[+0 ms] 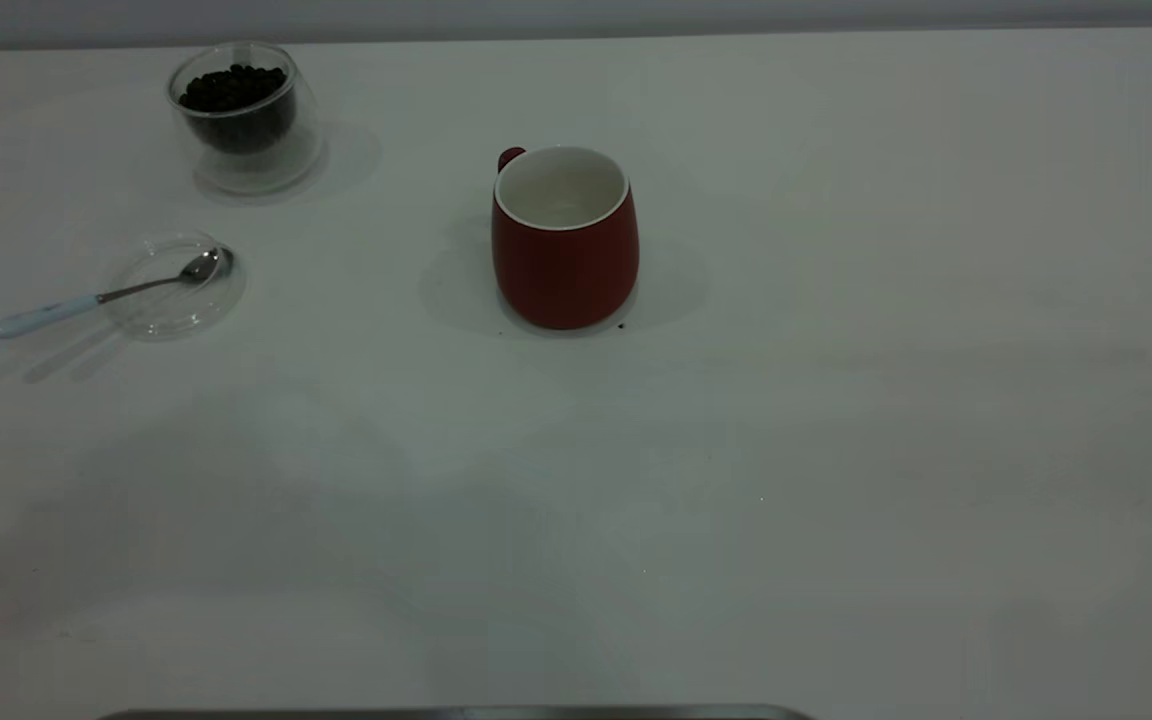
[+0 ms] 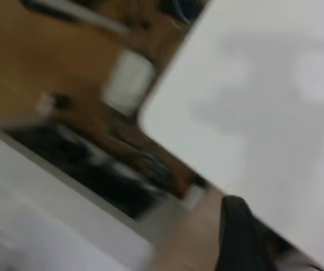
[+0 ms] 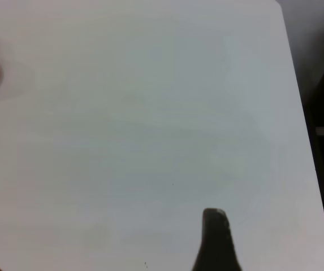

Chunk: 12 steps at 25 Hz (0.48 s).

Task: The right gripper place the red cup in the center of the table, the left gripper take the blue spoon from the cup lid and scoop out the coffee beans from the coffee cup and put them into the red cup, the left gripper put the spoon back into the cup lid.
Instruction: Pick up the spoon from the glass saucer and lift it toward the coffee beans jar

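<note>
The red cup stood mid-table; the spoon lay across the lid, its bowl inside, beside the bean-filled glass cup. The left gripper should probably approach the overhanging handle squarely. The right gripper hung over bare table; whether its jaws, or the left's, were open or closed could not be told.

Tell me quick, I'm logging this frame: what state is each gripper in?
Left gripper: cannot be told, holding nothing visible.
Right gripper: cannot be told, holding nothing visible.

The white table carries the red cup near centre, the coffee cup at ten o'clock, and the cup lid at nine.
</note>
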Motion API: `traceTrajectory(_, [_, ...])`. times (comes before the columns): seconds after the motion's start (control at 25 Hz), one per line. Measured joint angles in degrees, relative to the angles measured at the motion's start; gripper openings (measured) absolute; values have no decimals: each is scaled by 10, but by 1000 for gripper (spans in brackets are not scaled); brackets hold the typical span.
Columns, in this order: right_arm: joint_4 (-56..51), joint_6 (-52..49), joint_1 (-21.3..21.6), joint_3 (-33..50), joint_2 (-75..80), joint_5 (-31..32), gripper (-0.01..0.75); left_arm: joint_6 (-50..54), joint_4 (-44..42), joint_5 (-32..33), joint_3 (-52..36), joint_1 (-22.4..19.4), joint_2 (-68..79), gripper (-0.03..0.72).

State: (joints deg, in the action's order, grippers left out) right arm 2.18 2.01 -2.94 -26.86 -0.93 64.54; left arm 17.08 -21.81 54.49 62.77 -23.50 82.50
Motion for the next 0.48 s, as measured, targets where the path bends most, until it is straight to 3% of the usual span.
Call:
traceTrajectory(0.24, [0,0,0,0,0,0,590,-162,212,-48,5,-60,161,485])
traceTrajectory(0.48, [0,0,0,0,0,0,590,-347,399,-75,6,-71,298,485])
